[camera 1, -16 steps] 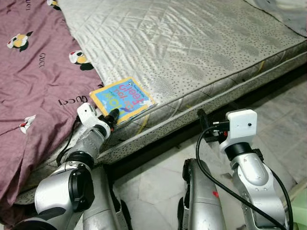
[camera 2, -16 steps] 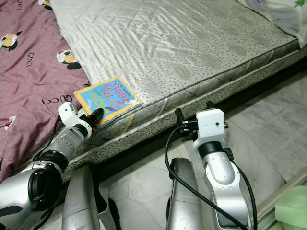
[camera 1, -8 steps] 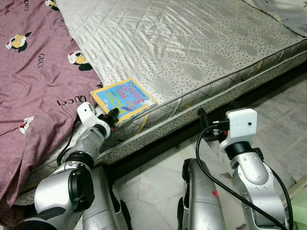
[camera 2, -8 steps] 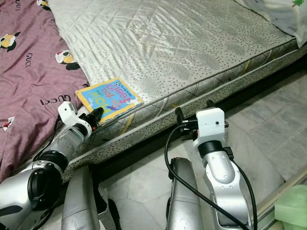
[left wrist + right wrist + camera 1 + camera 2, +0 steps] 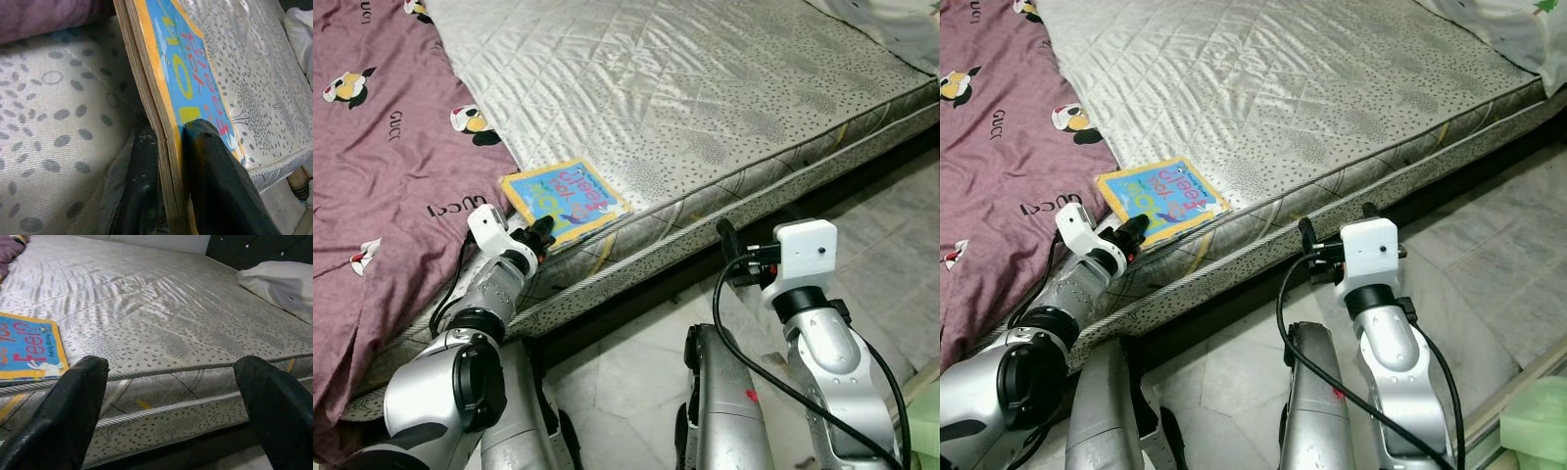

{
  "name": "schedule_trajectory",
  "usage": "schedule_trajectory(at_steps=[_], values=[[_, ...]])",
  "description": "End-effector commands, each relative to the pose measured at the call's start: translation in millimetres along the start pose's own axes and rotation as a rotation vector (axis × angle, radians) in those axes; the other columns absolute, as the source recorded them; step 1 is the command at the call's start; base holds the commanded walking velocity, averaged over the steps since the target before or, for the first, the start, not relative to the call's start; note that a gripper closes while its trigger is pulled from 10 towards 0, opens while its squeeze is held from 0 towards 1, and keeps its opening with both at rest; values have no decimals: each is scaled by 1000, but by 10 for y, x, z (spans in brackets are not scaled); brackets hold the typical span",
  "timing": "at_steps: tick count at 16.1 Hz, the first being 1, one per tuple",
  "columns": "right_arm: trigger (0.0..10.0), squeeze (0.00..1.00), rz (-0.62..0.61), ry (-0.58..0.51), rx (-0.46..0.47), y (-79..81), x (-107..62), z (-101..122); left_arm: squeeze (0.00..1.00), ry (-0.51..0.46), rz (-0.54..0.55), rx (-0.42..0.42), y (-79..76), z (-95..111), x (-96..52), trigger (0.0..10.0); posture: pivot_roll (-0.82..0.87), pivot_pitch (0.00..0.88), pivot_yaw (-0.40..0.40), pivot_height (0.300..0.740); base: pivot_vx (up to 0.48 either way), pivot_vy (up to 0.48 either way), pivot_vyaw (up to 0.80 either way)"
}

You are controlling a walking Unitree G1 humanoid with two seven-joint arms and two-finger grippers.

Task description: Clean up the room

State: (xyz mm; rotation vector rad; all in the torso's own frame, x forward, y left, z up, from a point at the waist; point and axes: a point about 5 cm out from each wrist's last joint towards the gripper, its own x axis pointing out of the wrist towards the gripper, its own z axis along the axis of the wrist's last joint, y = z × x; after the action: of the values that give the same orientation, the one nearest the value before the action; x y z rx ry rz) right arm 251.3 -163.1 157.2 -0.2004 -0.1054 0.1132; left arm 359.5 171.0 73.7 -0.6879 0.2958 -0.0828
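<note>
Book (image 5: 563, 199) still at mattress edge, left pincer (image 5: 171, 161) clamping

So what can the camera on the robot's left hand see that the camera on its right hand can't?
The left wrist view gives a close look at the left gripper pinching the book's edge, one black finger on each side, and the stacked page edges. The right wrist view has the open right gripper with nothing between its fingers, plus a white pillow. Both show the blue and yellow book lying on the dotted mattress.
</note>
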Motion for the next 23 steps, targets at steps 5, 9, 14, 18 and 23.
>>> schedule_trajectory(at_steps=[5,9,14,18,23], values=[[10000,0,-20,-24,5,-9,95,-4,0,-14,22,78,85,15,-41,0,-205,81,33,522,0,0,0],[10000,0,-33,-49,12,0,182,-6,0,-117,-63,188,-5,180,-39,0,-180,29,50,522,0,0,0],[10000,0,-29,-96,43,130,392,-6,0,-294,-130,358,-48,486,-142,0,-105,0,56,522,0,0,0],[10000,0,-3,-138,104,229,516,17,0,-383,-200,478,-163,606,-253,0,-66,0,58,522,0,0,0],[10000,0,27,-179,137,267,590,46,0,-412,-234,594,-198,590,-439,0,-60,0,57,577,0,0,0]])
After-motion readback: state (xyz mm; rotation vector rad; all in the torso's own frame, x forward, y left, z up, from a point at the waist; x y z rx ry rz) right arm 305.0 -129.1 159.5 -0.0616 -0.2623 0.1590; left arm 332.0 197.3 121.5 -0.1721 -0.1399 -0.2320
